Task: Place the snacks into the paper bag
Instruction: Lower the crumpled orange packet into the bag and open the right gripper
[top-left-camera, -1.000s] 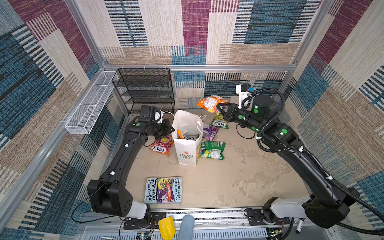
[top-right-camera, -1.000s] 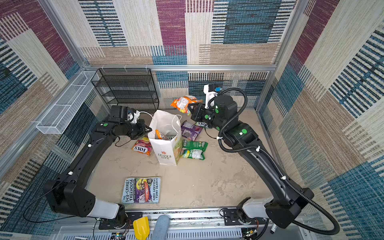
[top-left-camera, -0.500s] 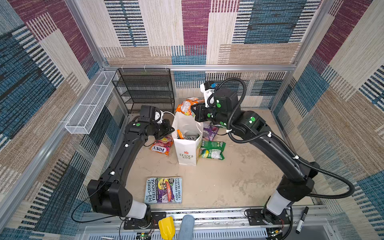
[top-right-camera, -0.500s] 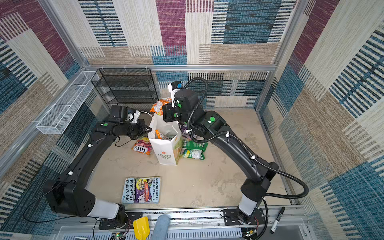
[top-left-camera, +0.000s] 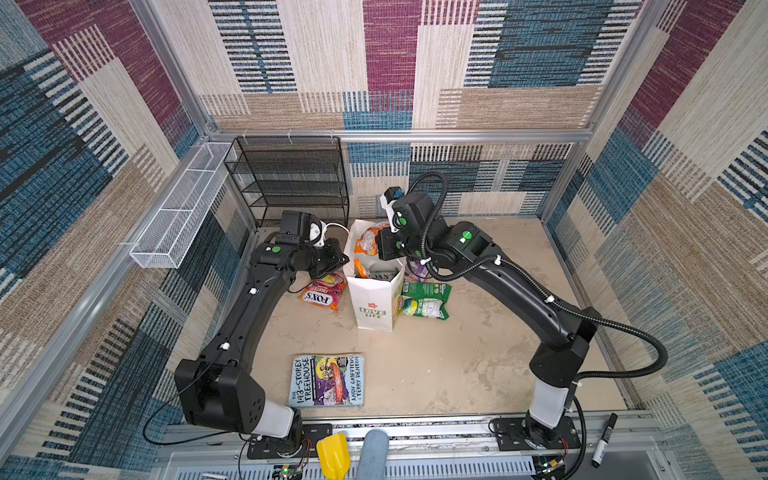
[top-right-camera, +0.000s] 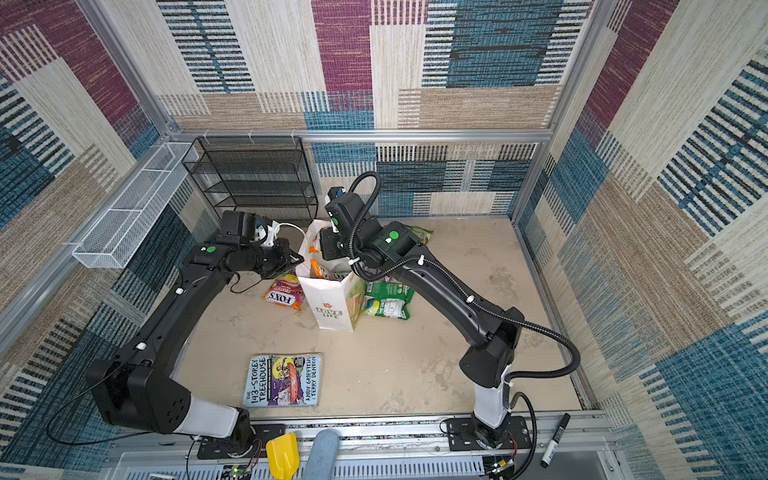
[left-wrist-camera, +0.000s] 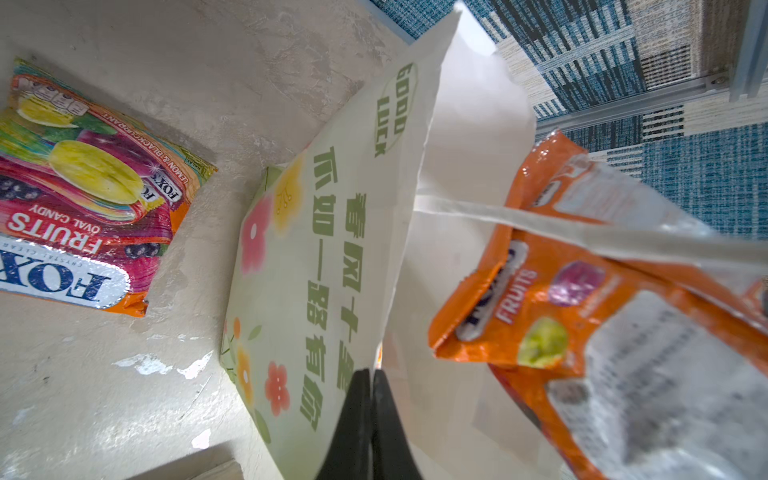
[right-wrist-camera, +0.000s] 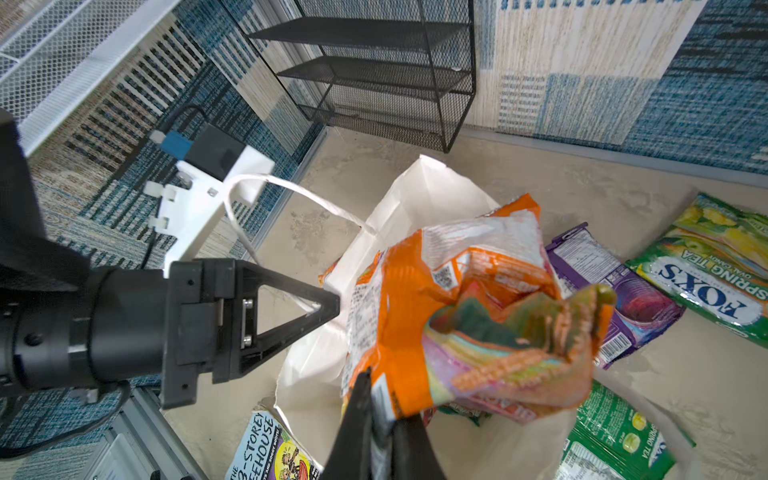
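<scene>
Beige, scuffed tabletop (top-left-camera: 457, 365) is walled by patchwork carpet panels (top-left-camera: 390, 50). At its middle the paper bag (top-left-camera: 376, 299) stands upright. Its rim is pinched by the closed left gripper (left-wrist-camera: 370, 376), so the mouth is held open. Above that mouth an orange packet (right-wrist-camera: 415, 299), marked "FRUITS", is clamped in the closed right gripper (right-wrist-camera: 380, 399). Insertion is judged to be in hand; lowering and release are called for next. "LOVE LIFE" and "GOOD LUCK" are read on the bag, and "FOX'S SPRING TEA" on a green packet (right-wrist-camera: 706, 286) beside it.
</scene>
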